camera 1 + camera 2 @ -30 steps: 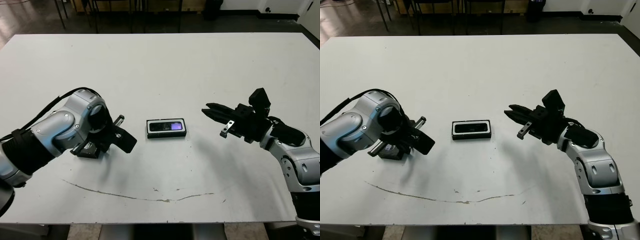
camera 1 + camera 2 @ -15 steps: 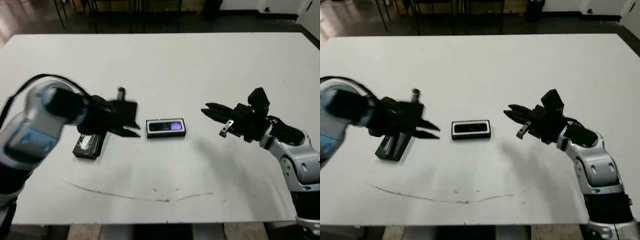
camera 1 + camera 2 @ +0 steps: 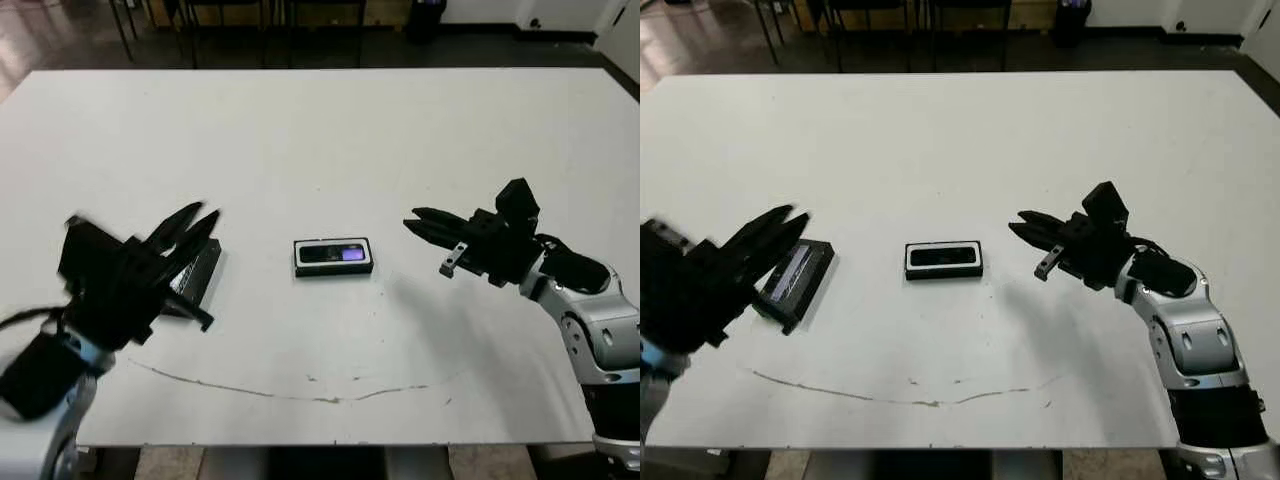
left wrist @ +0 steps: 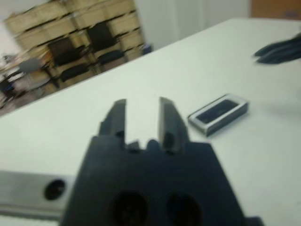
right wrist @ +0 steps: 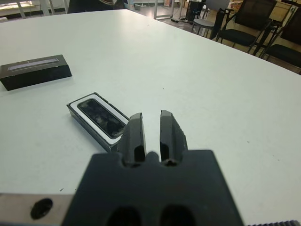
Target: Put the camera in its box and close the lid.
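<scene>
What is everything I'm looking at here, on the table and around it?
White table: one, fills most of the view; a faint curved scuff line near its front edge.
Black white-lined rectangular box: one, table centre.
Flat black bar-shaped camera: one, glossy, lying inside the box.
Shallow black lid: one, pale strip on its upturned face, on the table to the robot's left of the box.
Dark chairs: several, beyond the table.
Stacked wooden crates: blurred, background.
Left gripper: black, open, over the lid.
Right gripper: black, open, pointing toward the box.
</scene>
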Robot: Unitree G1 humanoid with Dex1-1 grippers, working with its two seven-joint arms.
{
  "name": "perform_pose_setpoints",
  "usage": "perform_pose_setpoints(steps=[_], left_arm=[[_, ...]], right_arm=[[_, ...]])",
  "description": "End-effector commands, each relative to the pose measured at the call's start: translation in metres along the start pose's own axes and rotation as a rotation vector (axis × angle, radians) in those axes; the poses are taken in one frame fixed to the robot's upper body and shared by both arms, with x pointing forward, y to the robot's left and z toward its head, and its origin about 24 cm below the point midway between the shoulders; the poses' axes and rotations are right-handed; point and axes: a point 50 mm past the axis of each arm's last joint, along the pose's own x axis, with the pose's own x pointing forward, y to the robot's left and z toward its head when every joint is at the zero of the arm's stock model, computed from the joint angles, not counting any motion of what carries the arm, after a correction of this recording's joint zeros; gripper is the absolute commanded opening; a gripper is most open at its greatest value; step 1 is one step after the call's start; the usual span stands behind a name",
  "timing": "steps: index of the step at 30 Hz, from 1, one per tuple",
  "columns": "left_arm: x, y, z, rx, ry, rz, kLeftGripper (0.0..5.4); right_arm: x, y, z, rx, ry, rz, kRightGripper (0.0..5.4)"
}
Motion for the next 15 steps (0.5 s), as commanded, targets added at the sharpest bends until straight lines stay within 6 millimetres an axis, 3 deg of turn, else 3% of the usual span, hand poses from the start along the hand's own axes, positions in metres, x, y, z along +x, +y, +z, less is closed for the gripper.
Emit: perform_pose_setpoints(steps=[1, 15], left_arm=[[-0.002, 0.0, -0.011, 0.007, 0.069, 0.03, 1.5], [0.009, 0.012, -0.033, -0.072, 0.258, 0.058, 4.85]], right_arm=[[0.0, 0.0, -0.005, -0.002, 0.028, 0.01, 0.0], [0.003, 0.006, -0.014, 0.001, 0.024, 0.044, 0.0]])
